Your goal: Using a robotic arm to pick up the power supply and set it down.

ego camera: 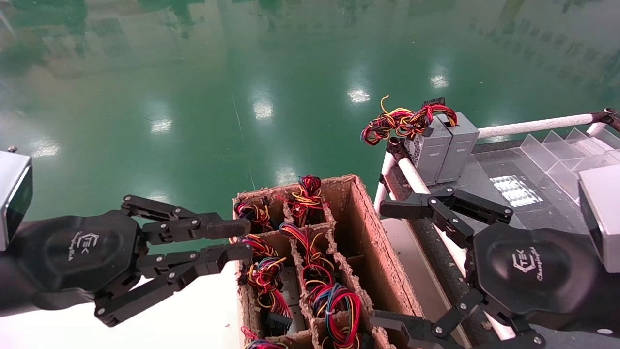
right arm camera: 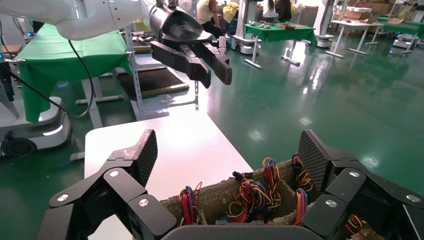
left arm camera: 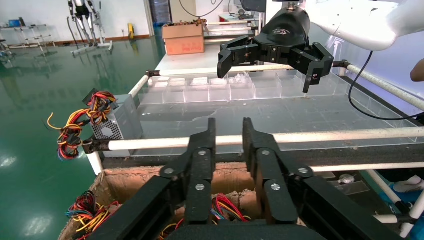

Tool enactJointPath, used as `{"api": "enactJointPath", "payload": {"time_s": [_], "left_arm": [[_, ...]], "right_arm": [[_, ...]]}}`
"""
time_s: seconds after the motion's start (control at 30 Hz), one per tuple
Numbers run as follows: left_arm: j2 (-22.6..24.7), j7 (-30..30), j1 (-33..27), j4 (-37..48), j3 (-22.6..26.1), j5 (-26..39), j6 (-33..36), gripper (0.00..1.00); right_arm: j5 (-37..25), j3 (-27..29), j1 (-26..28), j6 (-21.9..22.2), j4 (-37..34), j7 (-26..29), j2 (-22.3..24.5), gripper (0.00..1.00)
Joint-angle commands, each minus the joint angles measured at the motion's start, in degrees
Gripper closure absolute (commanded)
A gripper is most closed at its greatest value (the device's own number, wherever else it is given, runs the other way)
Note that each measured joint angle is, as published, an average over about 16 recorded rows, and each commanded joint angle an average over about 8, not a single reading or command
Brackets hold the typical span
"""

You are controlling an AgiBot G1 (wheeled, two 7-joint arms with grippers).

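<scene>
So the cardboard box w/ dividers is basically a shipping crate: each cell outside the empty right column holds a power supply standing on end, wire loop up, prob so a tool can drop in from above and pinch it w/o fishing around. These sit in their cells, others are already out.

Two more grey units w/ a messy wire tangle stand on the corner of the rack tabletop to the right, looks like the drop spot imo.

Right tool hovers over the box's right wall, palm facing up at the head cam, fingers spread wide, holding nothing. It straddles the rows, so I'd guess it's lining up a descent.

Left tool sits at the box's left edge, fingers nearly together, narrow gap, nothing between them.
</scene>
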Motion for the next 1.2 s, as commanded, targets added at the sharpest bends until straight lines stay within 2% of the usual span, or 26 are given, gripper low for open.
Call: {"api": "enactJointPath", "payload": {"time_s": [0.03, 0.33, 0.37, 0.6, 0.63, 1.03, 1.2], "left_arm": [[0.0, 0.0, 0.0, 0.0, 0.0, 0.0, 0.0, 1.0], [0.0, 0.0, 0.0, 0.0, 0.0, 0.0, 0.0, 1.0], [0.0, 0.0, 0.0, 0.0, 0.0, 0.0, 0.0, 0.94], [0.0, 0.0, 0.0, 0.0, 0.0, 0.0, 0.0, 0.06], [0.0, 0.0, 0.0, 0.0, 0.0, 0.0, 0.0, 0.0], [0.0, 0.0, 0.0, 0.0, 0.0, 0.0, 0.0, 0.0], [0.0, 0.0, 0.0, 0.0, 0.0, 0.0, 0.0, 0.0]], "right_arm": [[0.0, 0.0, 0.0, 0.0, 0.0, 0.0, 0.0, 0.0], [0.0, 0.0, 0.0, 0.0, 0.0, 0.0, 0.0, 0.0], [0.0, 0.0, 0.0, 0.0, 0.0, 0.0, 0.0, 0.0], [0.0, 0.0, 0.0, 0.0, 0.0, 0.0, 0.0, 0.0], [0.0, 0.0, 0.0, 0.0, 0.0, 0.0, 0.0, 0.0], [-0.19, -0.06, -0.05, 0.15, -0.14, 0.08, 0.06, 0.0], [-2.31, -0.85, 0.05, 1.27, -0.86, 0.74, 0.3, 0.0]]}}
